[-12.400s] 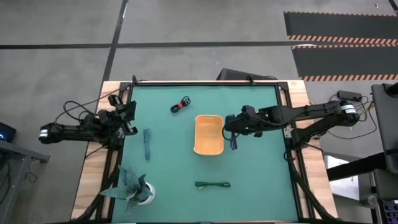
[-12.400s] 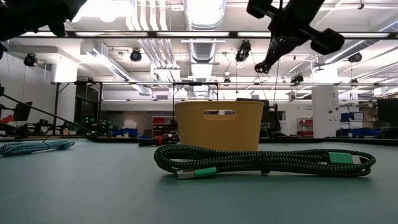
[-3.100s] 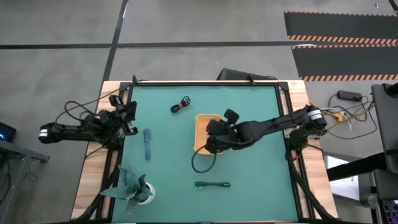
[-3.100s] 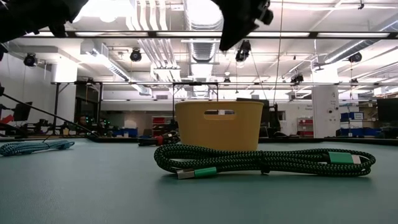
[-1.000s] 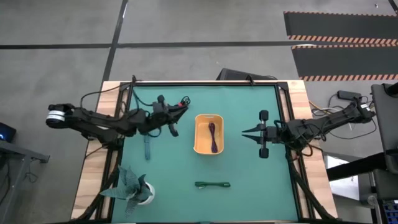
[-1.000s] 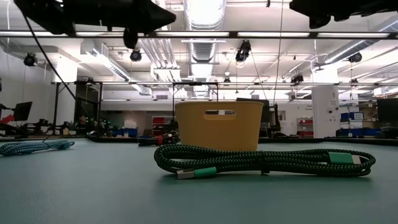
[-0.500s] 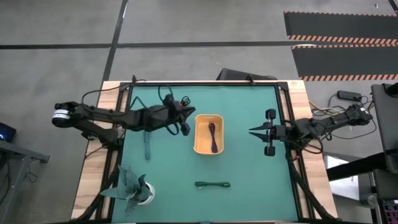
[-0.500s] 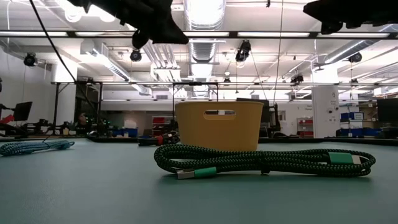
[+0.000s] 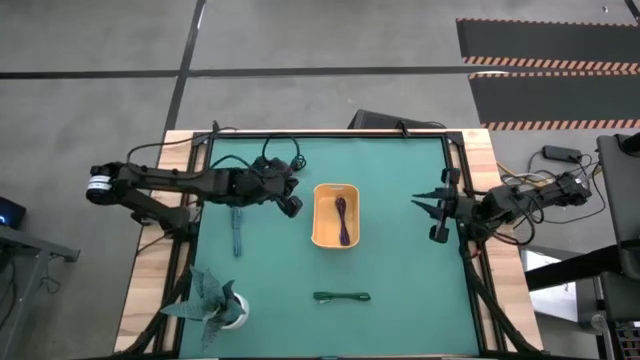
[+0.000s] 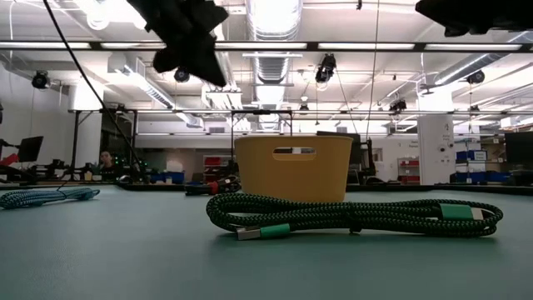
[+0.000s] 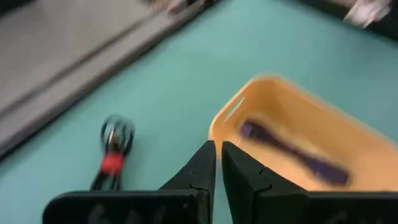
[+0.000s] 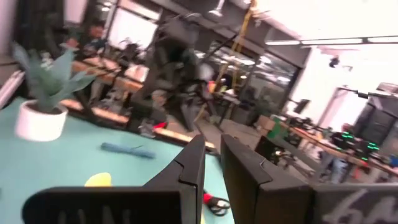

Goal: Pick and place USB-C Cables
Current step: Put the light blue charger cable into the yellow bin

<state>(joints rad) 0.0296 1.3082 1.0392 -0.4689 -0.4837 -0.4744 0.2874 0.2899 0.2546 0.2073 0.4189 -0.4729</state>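
Cables: four small bundles of thin cord, judged light, limp and springy; each should be pinched across the middle of the bundle, where the strands lie together, not by a plug end.
Purple cable (image 9: 342,216): already lying inside the orange tray (image 9: 322,238) at the table's middle.
Red-and-black cable (image 11: 112,157): on the mat at the far side, beyond the tray and to its left; partly hidden under the left arm from above.
Left gripper (image 9: 290,204): jaws closed and empty, hovering above the mat between the red-and-black cable and the tray's left wall, touching neither.
Light blue cable (image 9: 237,231): left of the tray, nearer than the left gripper and close to it.
Dark green cable (image 9: 341,296): near side, well apart from both grippers.
Right gripper (image 9: 420,205): fingers nearly together, holding nothing, waiting at the right edge.
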